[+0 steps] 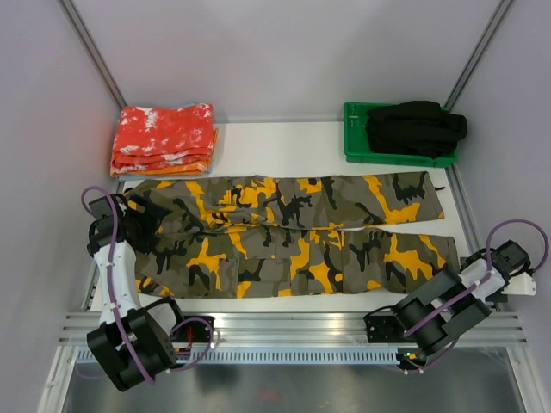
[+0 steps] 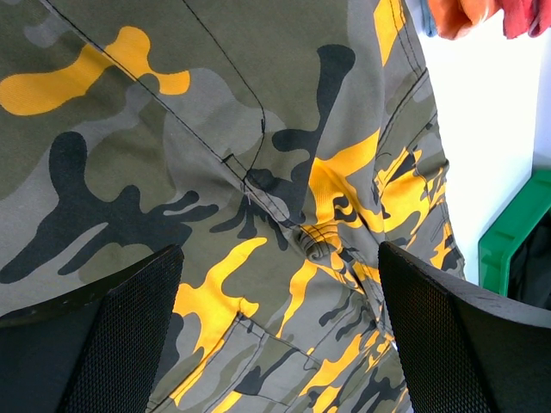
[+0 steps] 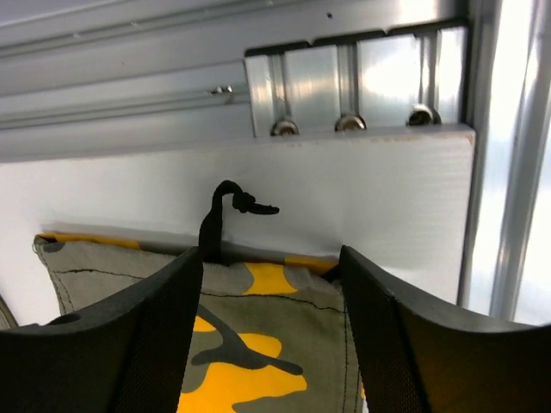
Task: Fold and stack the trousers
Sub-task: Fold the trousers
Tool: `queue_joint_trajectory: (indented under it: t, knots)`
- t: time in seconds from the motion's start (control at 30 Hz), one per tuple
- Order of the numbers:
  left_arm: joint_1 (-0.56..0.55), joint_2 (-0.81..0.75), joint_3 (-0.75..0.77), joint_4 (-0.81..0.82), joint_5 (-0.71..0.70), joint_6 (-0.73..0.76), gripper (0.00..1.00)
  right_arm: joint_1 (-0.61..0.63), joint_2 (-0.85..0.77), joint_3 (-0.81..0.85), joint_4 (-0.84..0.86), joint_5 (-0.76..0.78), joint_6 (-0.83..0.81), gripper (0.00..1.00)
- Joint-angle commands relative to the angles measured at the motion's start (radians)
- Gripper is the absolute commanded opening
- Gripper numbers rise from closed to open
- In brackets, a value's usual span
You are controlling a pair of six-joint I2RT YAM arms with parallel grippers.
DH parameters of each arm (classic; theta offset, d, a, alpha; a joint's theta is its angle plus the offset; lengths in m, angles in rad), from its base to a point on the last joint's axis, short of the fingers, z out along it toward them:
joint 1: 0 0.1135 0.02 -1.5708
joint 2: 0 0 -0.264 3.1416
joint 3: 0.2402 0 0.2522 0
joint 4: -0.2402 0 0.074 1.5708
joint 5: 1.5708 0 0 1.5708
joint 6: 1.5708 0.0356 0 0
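Long cloth camouflage trousers [image 1: 293, 237] lie unfolded. Left end effector [image 2: 280, 258] gapes above the waistband, right end effector [image 3: 271, 258] hangs unclenched, straddling a leg hem. Both probably need to pinch cloth next.

Bright, even light is filling the scene, and the white bench [image 1: 284, 142] is glowing. Shadows are looking soft and small. In the right wrist view, the metal frame [image 3: 508, 172] is glaring white.
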Motion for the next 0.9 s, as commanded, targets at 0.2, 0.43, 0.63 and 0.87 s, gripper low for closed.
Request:
queue_joint_trajectory:
  t: [0.2,0.43,0.63,0.87]
  knots:
    - [-0.002,0.000,-0.011,0.048,0.029,0.027,1.00,0.015,-0.059,0.074,-0.201,0.099,0.043,0.73]
    - [-0.002,0.027,-0.025,0.086,0.057,0.015,1.00,0.091,-0.107,0.108,-0.223,0.088,0.049,0.71]
    - [-0.002,0.072,-0.036,0.129,0.090,0.010,1.00,0.131,-0.148,0.103,-0.295,0.135,0.080,0.71]
    - [-0.001,0.118,-0.036,0.149,0.116,0.021,1.00,0.133,-0.225,-0.055,-0.260,0.040,0.133,0.67]
